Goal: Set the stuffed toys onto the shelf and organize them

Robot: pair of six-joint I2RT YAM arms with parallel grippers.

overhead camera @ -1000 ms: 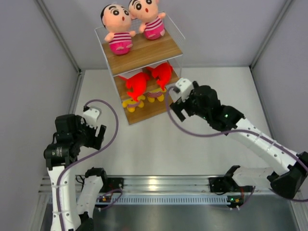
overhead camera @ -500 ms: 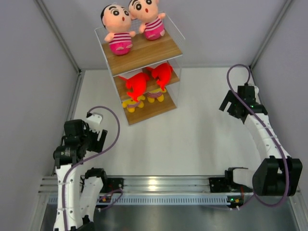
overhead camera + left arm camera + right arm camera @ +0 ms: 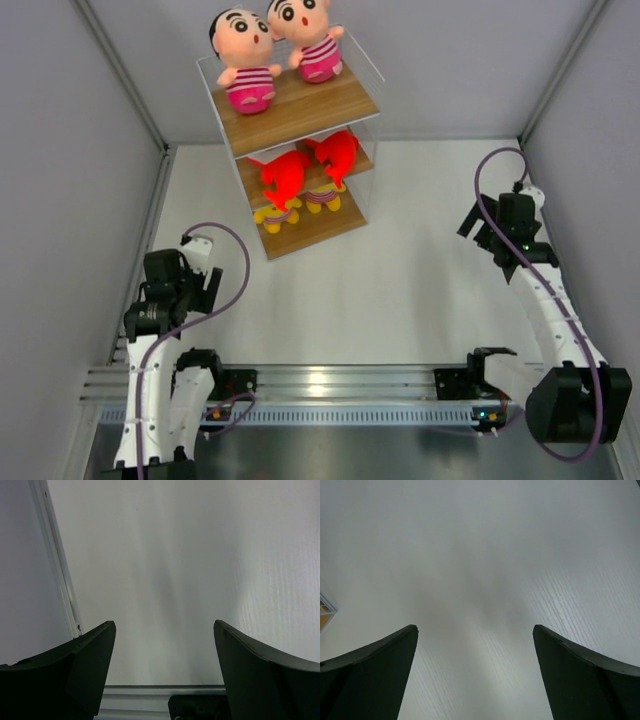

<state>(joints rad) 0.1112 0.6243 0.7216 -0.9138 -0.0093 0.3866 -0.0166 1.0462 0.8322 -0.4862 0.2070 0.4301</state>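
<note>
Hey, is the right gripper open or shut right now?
Open. In the right wrist view the right gripper has its fingers wide apart, with only the table showing between them.

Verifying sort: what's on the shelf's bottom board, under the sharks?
Two yellow dolls, only their front ends showing; the red sharks and the middle board hide the rest.

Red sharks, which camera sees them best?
The top external view. It looks down on both red sharks, side by side on the shelf's middle board. Both wrist views face the white table and show no sharks at all.
</note>
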